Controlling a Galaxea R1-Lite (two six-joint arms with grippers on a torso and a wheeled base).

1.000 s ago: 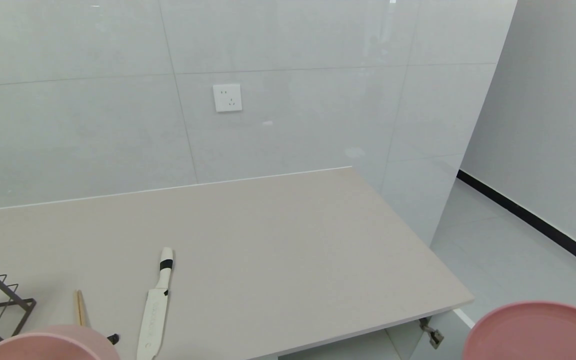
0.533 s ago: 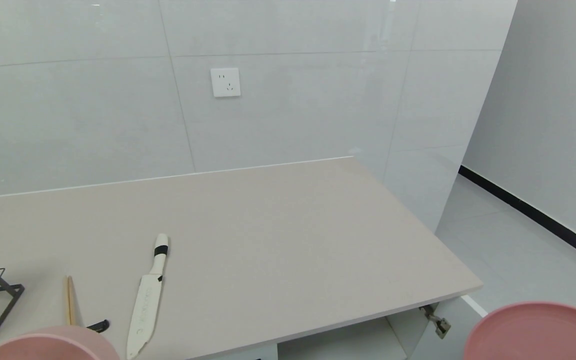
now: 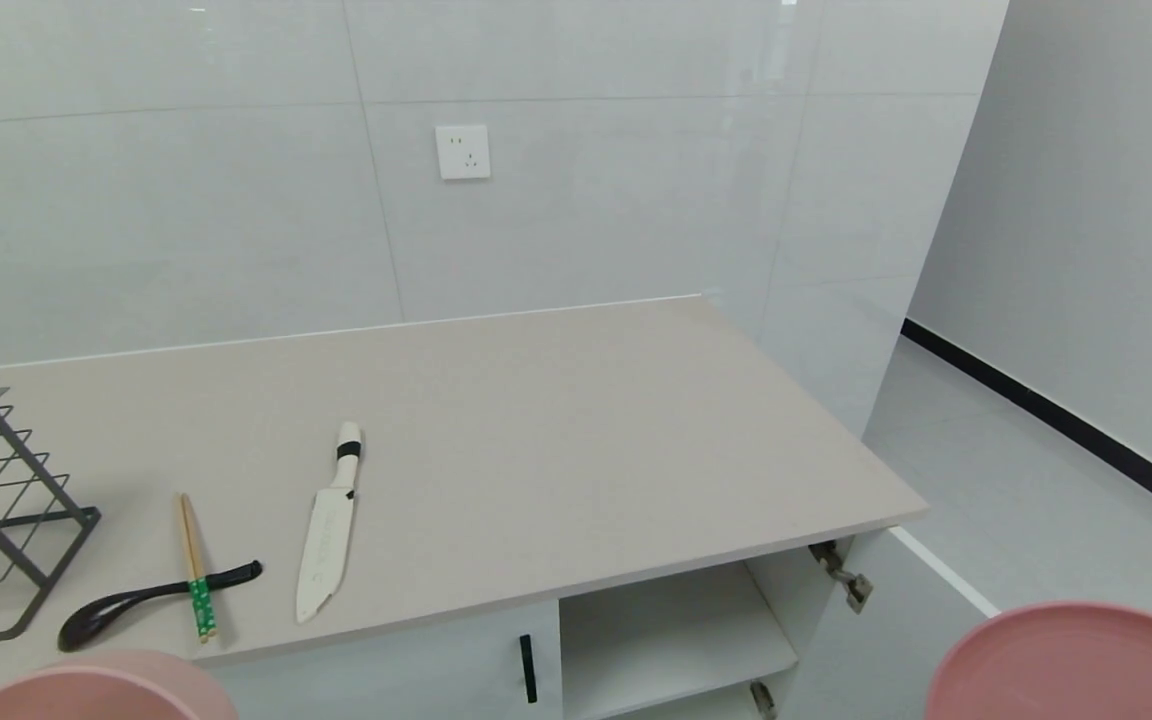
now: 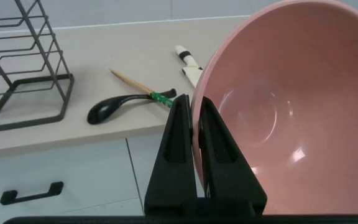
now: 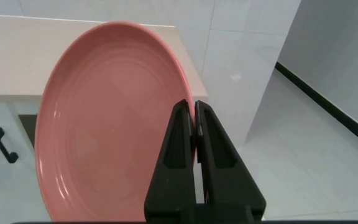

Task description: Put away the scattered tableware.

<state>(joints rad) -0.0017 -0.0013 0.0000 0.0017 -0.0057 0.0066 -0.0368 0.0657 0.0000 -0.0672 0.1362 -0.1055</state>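
Pink bowl (image 4: 278, 106) — rim clamped in left pincer (image 4: 193, 104), pink plate (image 5: 110, 124) clamped in right pincer (image 5: 192, 109)

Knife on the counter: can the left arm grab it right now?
Probably not yet. The left gripper is shut on the rim of the pink bowl, so it cannot take anything else. The knife itself lies open on the counter, with the chopsticks and spoon apart from it.

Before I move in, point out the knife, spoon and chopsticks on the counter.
knife (image 3: 328, 530), head view, on the blade.
spoon (image 3: 161, 594), head view, on the handle.
chopsticks (image 3: 194, 565), head view, on the bare wooden shaft.
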